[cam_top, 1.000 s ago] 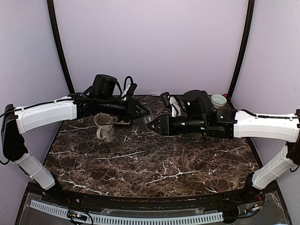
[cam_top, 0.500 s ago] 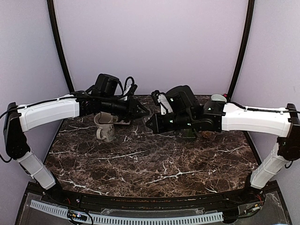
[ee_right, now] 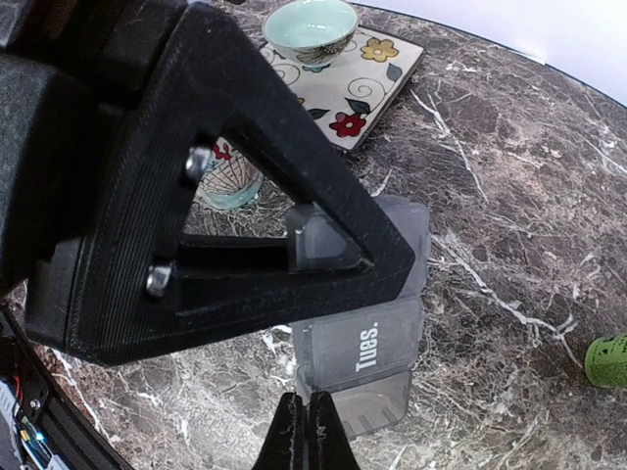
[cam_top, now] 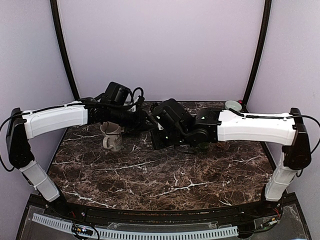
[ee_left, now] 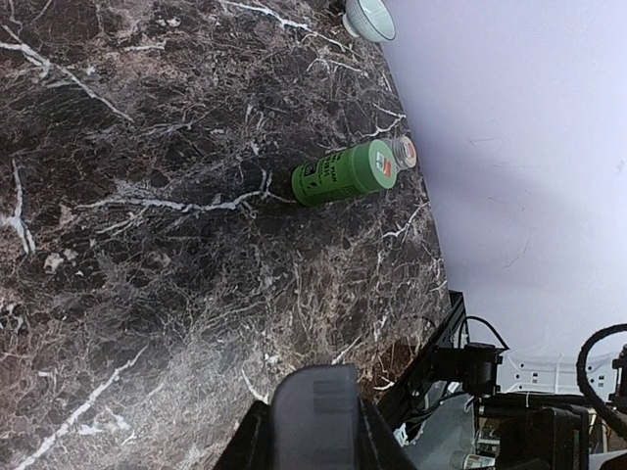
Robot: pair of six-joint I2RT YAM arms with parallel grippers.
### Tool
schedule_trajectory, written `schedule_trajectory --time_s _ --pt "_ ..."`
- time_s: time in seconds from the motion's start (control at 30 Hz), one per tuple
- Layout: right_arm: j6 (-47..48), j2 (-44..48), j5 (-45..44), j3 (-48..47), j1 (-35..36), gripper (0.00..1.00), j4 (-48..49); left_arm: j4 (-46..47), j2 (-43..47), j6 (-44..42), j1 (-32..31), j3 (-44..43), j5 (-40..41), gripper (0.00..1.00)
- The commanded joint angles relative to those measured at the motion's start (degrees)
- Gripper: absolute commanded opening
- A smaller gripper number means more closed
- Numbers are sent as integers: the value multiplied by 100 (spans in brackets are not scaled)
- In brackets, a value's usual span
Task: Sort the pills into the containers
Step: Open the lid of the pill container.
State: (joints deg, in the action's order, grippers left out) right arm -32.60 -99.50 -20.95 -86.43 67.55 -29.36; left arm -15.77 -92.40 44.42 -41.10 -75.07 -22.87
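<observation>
The containers (ee_right: 364, 338) are a grey strip of joined compartments well above the marble; the middle lid reads "Tues.". My left gripper (cam_top: 148, 121) holds the strip's far end, one black finger (ee_right: 294, 186) lying across it. In the left wrist view the strip's grey end (ee_left: 313, 411) sits between the jaws. My right gripper (ee_right: 304, 431) is shut, its tips together at the strip's near left corner, with nothing seen between them. In the top view it (cam_top: 153, 141) meets the left gripper mid-table. A green bottle (ee_left: 343, 176) stands upright. The pills do not show.
A white mug (cam_top: 112, 136) stands left of the grippers. A flowered tile (ee_right: 355, 83) carries a pale teal bowl (ee_right: 312, 24). Another small bowl (cam_top: 232, 105) sits at the back right, by the wall. The right arm spans the table's back half.
The right arm has moved a little left at the strip in the left gripper, and its jaws have closed. The left arm shifted only slightly.
</observation>
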Motion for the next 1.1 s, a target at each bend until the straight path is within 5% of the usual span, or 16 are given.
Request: schedule_trajectory --time_s 0.0,0.23,0.53,1.07 --pt "-255 -209 -417 -113 54 0 -584 50 73 52 48 -179 146 33" --pt "-592 -612 -542 -340 76 0 -850 62 119 -69 173 48 389 63" --pt "-1107 -1474 -861 -992 100 0 -1562 -14 562 -340 321 533 986 64" --pt "-2222 -3437 -1496 -3010 58 0 -3518 -642 2675 -659 551 1768 2109 63"
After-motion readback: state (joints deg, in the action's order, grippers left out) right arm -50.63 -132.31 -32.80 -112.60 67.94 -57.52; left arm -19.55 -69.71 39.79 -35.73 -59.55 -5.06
